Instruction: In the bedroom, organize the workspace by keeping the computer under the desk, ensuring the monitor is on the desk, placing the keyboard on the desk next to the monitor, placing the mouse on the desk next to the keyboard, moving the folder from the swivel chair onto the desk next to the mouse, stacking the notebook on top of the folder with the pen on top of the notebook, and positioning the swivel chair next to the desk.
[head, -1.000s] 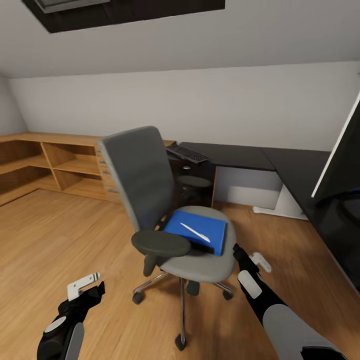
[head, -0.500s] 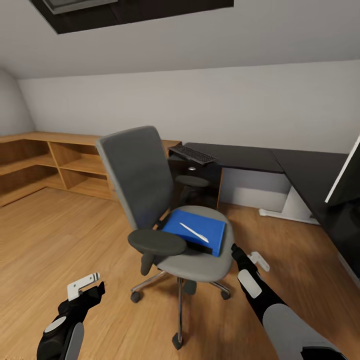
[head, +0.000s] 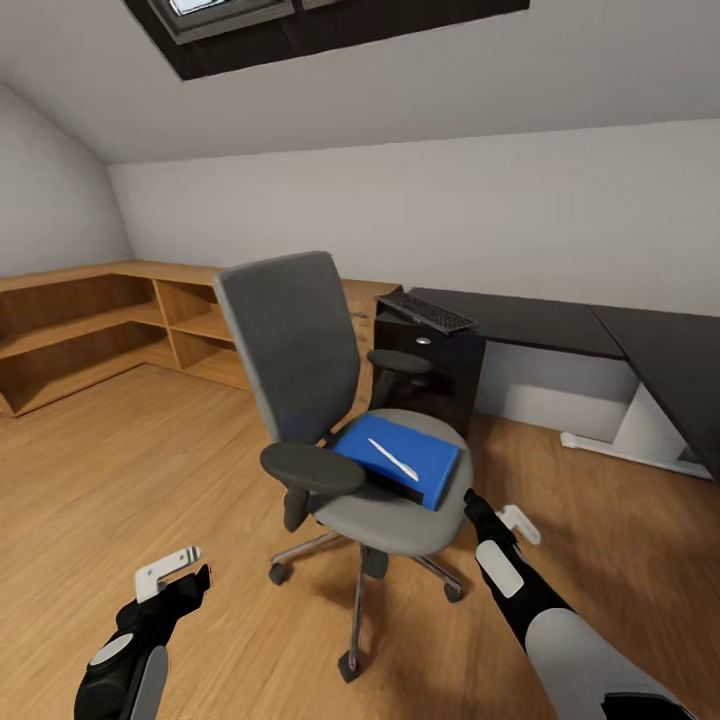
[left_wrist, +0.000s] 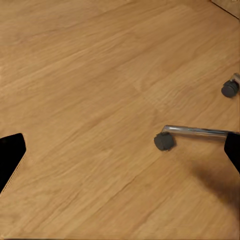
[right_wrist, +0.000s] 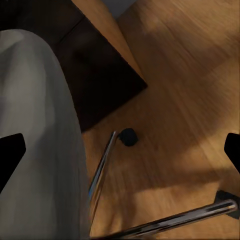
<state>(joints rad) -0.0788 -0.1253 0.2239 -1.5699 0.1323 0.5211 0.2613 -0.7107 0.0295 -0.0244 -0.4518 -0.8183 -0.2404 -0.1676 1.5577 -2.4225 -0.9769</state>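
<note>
Head view: pen (head: 393, 459) lies on folder (head: 399, 462) on chair (head: 330, 400) seat; wrist views show casters (left_wrist: 164, 141) and floor (left_wrist: 90, 100). Both jaws released.

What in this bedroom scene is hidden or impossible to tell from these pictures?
- Blue folder on the grey swivel chair: the head view cannot show what lies inside or under it.
- Black desk: cut off by the head view's right edge.
- Black keyboard: keys too small.

An attic home office — sloped ceiling, skylight (head: 232, 12) (overhead), desk (head: 560, 322), swivel chair (head: 330, 400).
</note>
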